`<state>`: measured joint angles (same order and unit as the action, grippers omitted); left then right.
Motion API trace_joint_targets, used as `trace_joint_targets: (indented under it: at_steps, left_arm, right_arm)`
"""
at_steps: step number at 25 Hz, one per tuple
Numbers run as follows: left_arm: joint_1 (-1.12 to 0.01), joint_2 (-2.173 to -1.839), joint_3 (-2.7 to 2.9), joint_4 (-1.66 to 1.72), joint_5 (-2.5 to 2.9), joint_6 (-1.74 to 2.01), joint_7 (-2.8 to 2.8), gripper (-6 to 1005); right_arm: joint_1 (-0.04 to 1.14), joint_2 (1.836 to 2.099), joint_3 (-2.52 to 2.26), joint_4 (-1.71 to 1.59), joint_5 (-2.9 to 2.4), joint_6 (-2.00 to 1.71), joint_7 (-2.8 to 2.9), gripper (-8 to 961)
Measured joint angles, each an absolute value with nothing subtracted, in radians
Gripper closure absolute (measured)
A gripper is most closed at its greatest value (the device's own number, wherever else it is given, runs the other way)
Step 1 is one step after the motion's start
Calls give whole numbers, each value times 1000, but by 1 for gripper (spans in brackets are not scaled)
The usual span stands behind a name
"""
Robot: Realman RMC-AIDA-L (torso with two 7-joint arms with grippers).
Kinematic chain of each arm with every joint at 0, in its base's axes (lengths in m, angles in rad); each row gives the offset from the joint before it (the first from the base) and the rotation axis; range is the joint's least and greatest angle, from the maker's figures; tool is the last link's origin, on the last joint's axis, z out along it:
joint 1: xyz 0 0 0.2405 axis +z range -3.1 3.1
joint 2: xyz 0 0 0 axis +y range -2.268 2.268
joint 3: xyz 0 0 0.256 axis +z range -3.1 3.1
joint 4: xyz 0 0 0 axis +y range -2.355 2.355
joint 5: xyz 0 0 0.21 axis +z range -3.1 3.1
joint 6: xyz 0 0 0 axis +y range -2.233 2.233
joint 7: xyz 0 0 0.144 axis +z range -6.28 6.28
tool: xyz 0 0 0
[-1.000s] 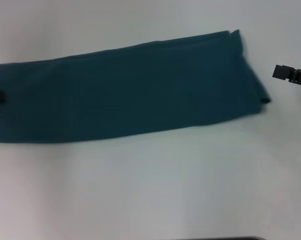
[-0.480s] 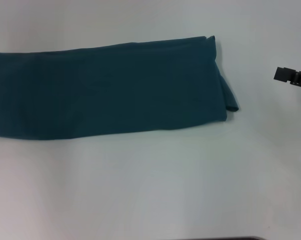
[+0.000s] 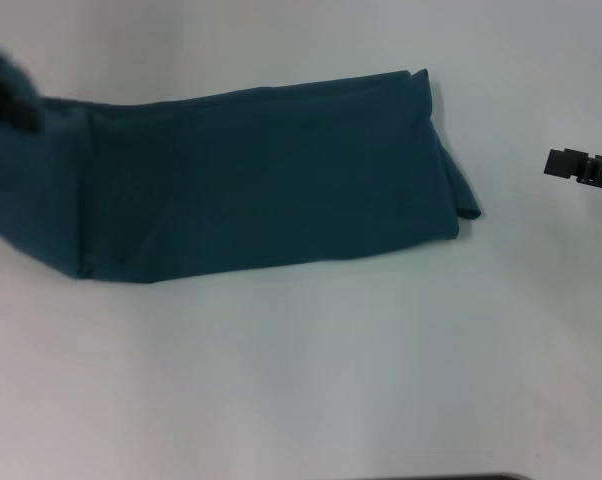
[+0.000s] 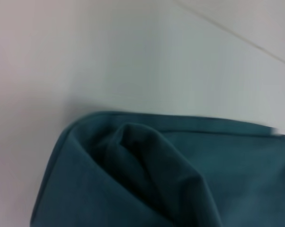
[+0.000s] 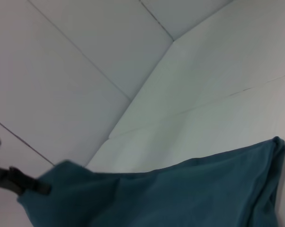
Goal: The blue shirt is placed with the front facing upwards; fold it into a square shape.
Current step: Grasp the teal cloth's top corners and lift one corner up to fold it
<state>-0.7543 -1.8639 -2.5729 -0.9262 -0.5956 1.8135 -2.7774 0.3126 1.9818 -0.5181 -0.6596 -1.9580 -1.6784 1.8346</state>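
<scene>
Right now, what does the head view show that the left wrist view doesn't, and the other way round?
Only the head view shows the whole long folded shirt, the left end effector lifting its left end, and the right end effector off to the right, apart from the cloth. Only the left wrist view shows a bunched, raised fold up close. Both show the shirt and white table.
</scene>
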Motion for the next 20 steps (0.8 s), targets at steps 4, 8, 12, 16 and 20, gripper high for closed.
trace_joint_targets:
  at_steps: [4,8,12,16,20]
  left_arm:
    - [-823,-1891,-2576,-941,-660,1872,-2799,941]
    - [-895,-1920,-2572,-946,-722,1888,-2825,941]
    - [-959,-1965,-2558,-940,-732,1862,-2833,941]
    - [-991,-2026,-2502,-921,-733,1778,-2840,941]
    - [-1009,-2074,-2444,-855,-733,1678,-2840,941]
  right_arm:
    - [314,1982,-519,-660,-1959,-1679,1834,113]
    - [314,1982,-519,-660,-1959,-1680,1834,113]
    - [316,1983,-519,-660,-1959,-1678,1834,113]
    - [320,1986,-520,-660,-1959,-1677,1834,113]
    - [325,1989,-520,-660,-1959,-1676,1835,113]
